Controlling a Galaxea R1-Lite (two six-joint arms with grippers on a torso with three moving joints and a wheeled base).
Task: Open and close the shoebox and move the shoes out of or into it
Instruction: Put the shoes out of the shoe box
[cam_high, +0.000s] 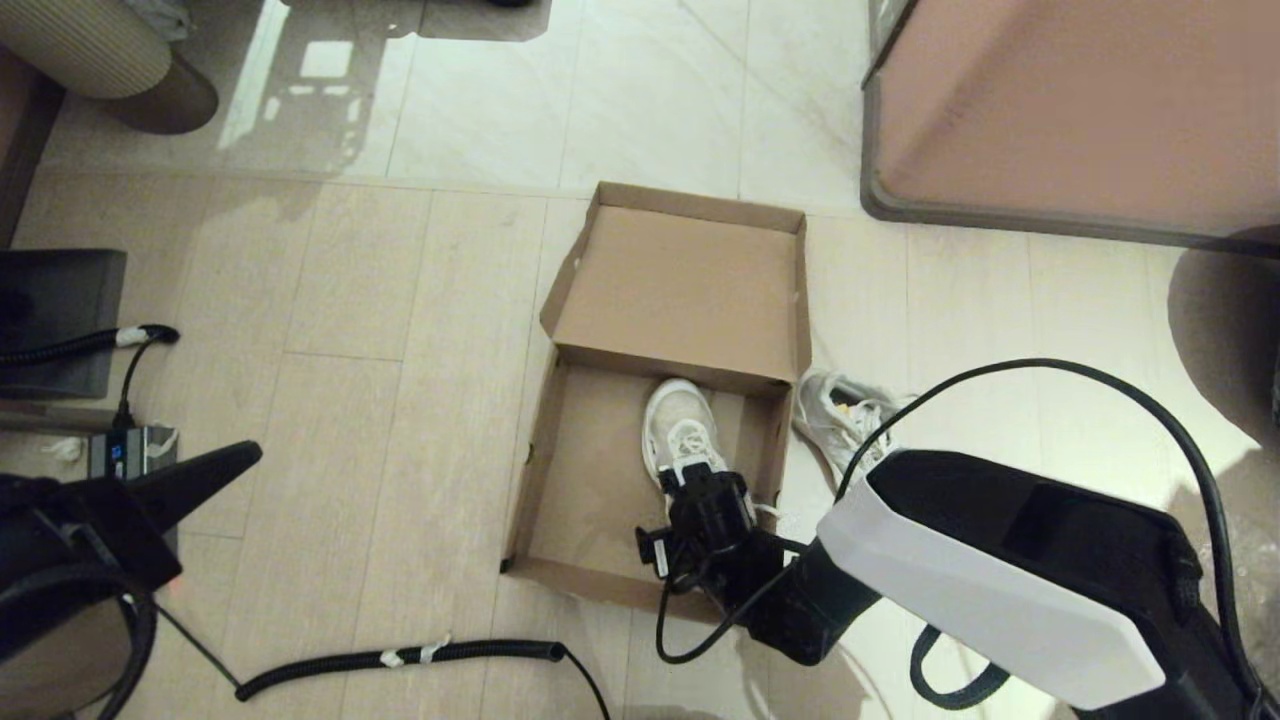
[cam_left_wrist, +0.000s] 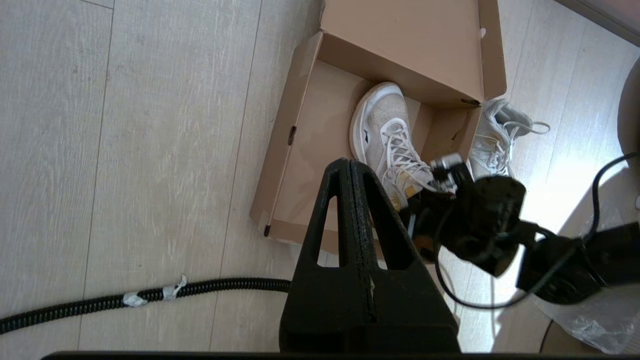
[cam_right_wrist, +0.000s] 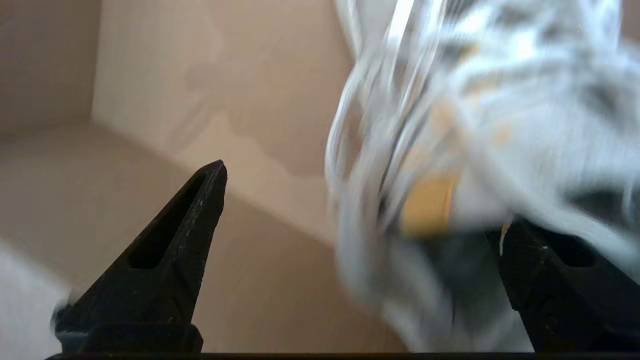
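**Right arm at shoe in open box**

Shoebox (cam_high: 590, 480) on floor, lid up. One shoe (cam_high: 678, 428) inside; heel hidden by right gripper (cam_high: 700, 490), fingers spread around it, contact blurred. Second shoe (cam_high: 845, 415) outside, partly occluded. Left gripper (cam_left_wrist: 350, 172) pressed together, parked left.

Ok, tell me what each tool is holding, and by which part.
Nothing is held. The right tool is open inside the box, at the rear of the shoe. The left tool is shut and empty.
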